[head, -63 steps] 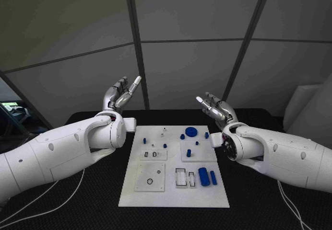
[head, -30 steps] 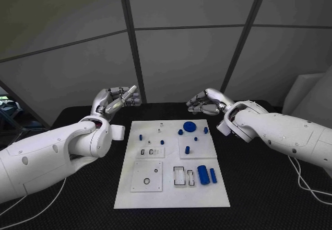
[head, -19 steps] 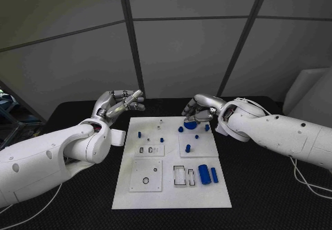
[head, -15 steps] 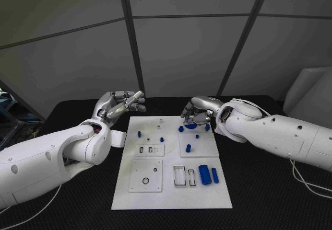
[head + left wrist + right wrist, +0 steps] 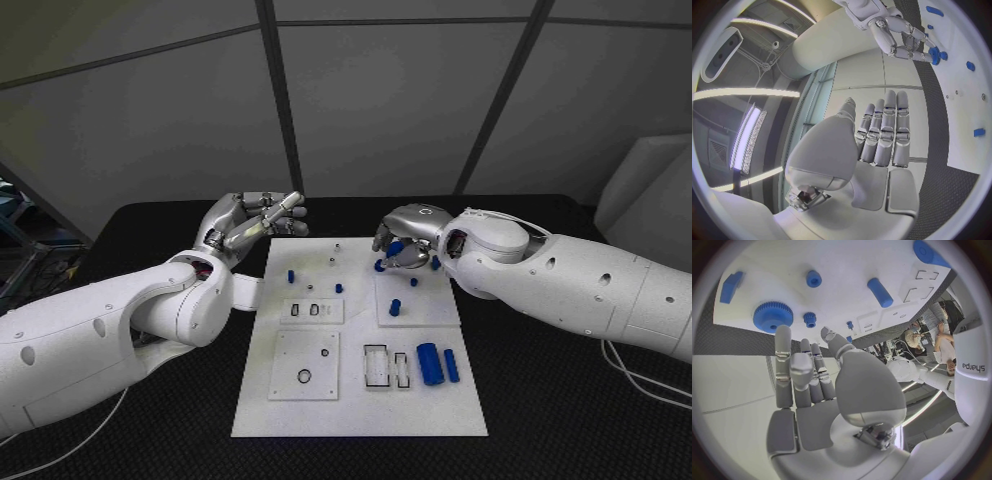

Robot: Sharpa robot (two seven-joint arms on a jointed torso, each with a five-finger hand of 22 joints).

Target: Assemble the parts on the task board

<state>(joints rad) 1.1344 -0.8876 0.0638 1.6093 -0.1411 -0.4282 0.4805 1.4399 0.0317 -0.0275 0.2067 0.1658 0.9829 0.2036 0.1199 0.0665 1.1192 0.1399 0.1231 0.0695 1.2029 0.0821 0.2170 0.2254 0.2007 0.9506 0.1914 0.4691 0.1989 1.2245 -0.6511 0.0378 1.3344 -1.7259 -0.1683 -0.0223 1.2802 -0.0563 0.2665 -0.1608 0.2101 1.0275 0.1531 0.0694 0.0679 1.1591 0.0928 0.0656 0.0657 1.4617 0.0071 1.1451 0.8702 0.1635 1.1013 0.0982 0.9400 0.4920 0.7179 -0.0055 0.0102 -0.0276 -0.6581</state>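
The white task board (image 5: pixel 361 405) lies in the middle of the table with blue parts on it. My right hand (image 5: pixel 405 240) hovers over the board's far end, fingertips (image 5: pixel 912 48) down at the large blue gear (image 5: pixel 773 316), which shows partly under the hand (image 5: pixel 392 248). The fingers are fairly straight, except the bent middle one, and grip nothing. A small blue gear (image 5: pixel 809 318) sits beside it. My left hand (image 5: pixel 257 217) is raised off the board's far left corner, fingers (image 5: pixel 882 132) straight and together, holding nothing.
A thick blue cylinder (image 5: pixel 430 363) and a slim one (image 5: pixel 451 364) lie at the board's near right. A blue peg (image 5: pixel 394 308) stands on the middle right plate. Small blue pegs (image 5: pixel 290 276) dot the far left. Black table (image 5: pixel 577 400) surrounds the board.
My right hand has come from behind the board's far edge down and inward over the large blue gear. The left hand has stayed near the far left corner.
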